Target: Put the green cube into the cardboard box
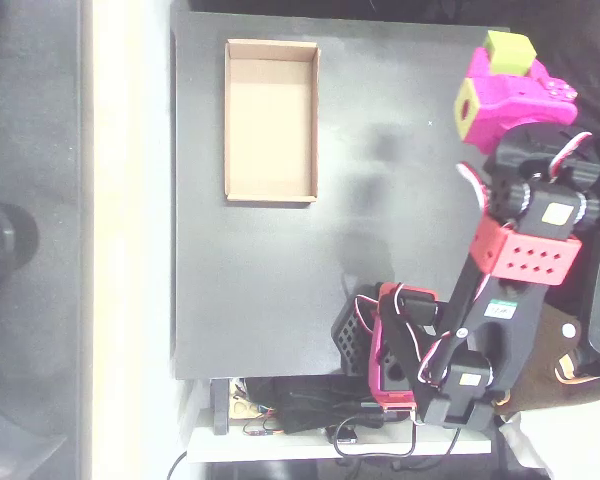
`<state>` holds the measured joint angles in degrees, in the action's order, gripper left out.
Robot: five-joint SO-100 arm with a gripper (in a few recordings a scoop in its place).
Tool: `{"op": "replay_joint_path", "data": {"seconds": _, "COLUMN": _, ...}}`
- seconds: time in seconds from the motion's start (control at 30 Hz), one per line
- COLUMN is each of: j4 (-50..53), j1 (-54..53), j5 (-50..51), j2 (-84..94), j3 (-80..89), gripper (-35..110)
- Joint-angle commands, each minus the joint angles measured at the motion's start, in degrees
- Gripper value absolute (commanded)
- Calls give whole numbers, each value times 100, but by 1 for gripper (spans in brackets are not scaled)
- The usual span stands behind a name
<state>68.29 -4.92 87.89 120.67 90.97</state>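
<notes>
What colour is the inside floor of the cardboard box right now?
Plain light brown, unmarked; the cardboard box shows best in the overhead view.

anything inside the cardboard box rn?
Nothing: the cardboard box shows only its bare tan floor. The green cube is held in the magenta gripper, far right.

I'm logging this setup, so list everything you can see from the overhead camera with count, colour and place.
cardboard box: one, tan, open and holding nothing, upper left part of the table.
green cube: one, lime yellow-green, upper right, at the tip of the gripper.
table: one, black, centre of the picture.
cables: a bundle, dark, below the table's lower edge.
arm: one, black with red and magenta parts, right side.
gripper: one, magenta with a yellow square patch, upper right; its jaws clamp the cube.
</notes>
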Motion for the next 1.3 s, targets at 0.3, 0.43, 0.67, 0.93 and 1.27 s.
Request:
{"op": "replay_joint_path", "data": {"seconds": 0.3, "j4": 0, "j1": 1248, "j5": 26, "j2": 431, "j3": -62, "gripper": 3}}
{"op": "replay_joint_path", "data": {"seconds": 0.43, "j4": -9, "j1": 1749, "j5": 26, "j2": 369, "j3": 0, "gripper": 3}}
{"op": "replay_joint_path", "data": {"seconds": 0.67, "j4": -18, "j1": 2751, "j5": 26, "j2": 185, "j3": 9, "gripper": 3}}
{"op": "replay_joint_path", "data": {"seconds": 0.93, "j4": -26, "j1": 3498, "j5": 35, "j2": -466, "j3": 9, "gripper": 3}}
{"op": "replay_joint_path", "data": {"seconds": 1.27, "j4": -26, "j1": 3683, "j5": 35, "j2": -1688, "j3": 9, "gripper": 3}}
